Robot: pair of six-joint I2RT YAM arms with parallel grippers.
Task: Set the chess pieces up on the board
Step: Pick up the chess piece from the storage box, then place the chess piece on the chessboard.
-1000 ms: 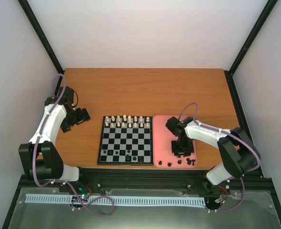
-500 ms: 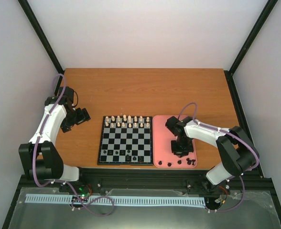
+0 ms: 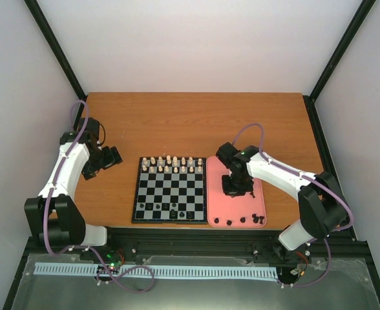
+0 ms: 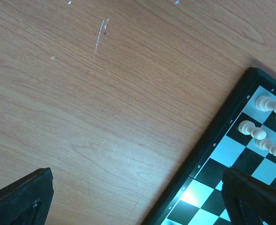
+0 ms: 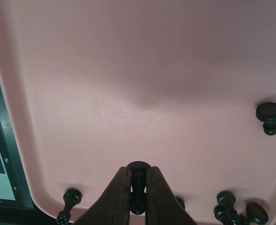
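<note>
Now R gripper (image 3: 236,186) up, piece (image 5: 138,168) (blk) held

Only text is tiny white coordinate marks on the black rim of the board (image 5: 7,171). Right wrist view, right rim: two glyphs look like a sideways 3 and 2, the rest too small. Left wrist view, left rim: row of marks, too blurred to read. Nothing else legible.
</note>
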